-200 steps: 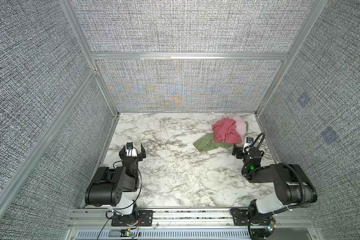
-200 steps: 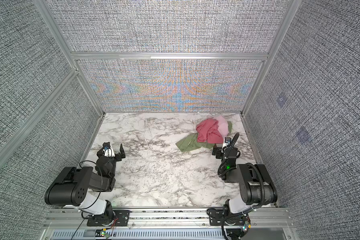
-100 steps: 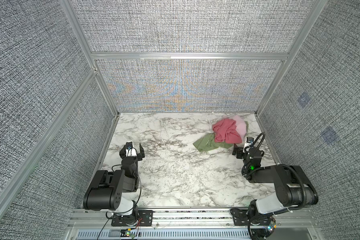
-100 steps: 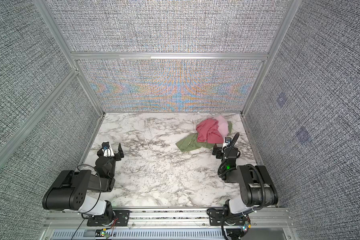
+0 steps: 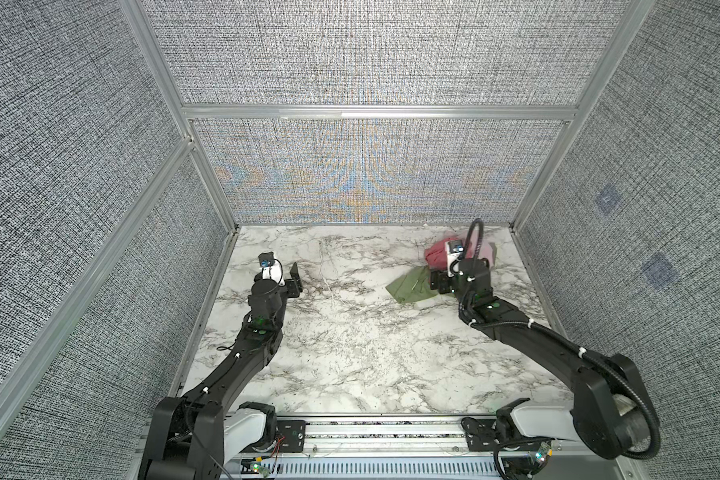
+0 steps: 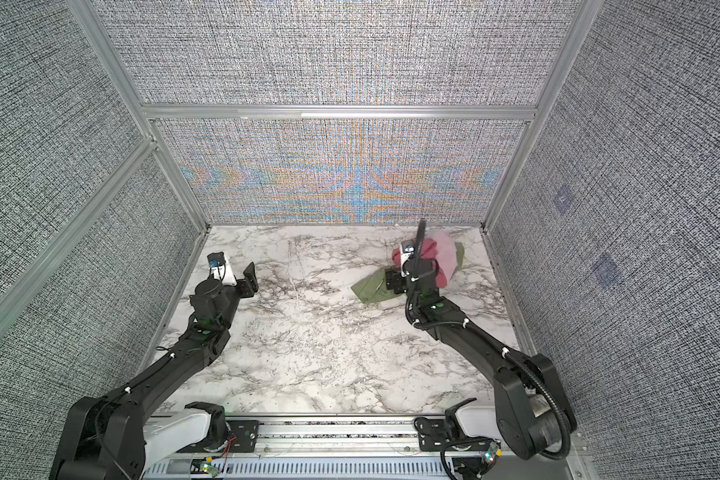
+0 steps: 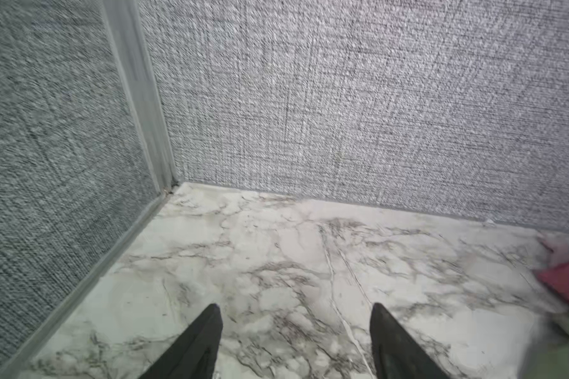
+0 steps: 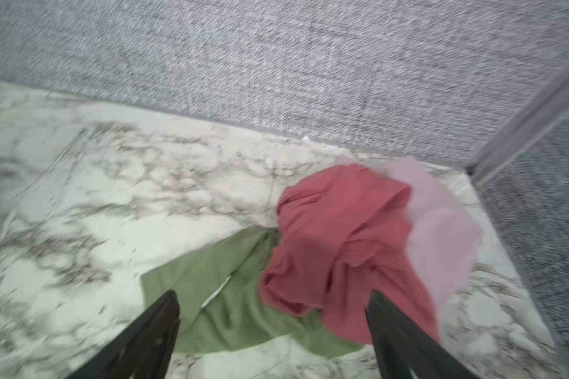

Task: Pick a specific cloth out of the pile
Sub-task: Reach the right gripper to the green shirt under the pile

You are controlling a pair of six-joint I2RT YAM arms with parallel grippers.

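Right gripper point(image 8: 273, 297) now above the cloth point(image 8: 217, 262), left gripper point(image 7: 296, 306) farther forward.

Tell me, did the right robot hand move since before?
Yes. The right gripper moved toward the back wall and leftward, and is now above the green cloth.

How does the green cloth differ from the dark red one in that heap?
The olive-green cloth lies underneath, spread fairly flat on the marble table; the rose-red cloth sits bunched up on top of it. The olive-green cloth reaches out toward the table's middle; the rose-red cloth lies nearer the corner, beside the pale pink cloth. Both are soft fabric in one pile.
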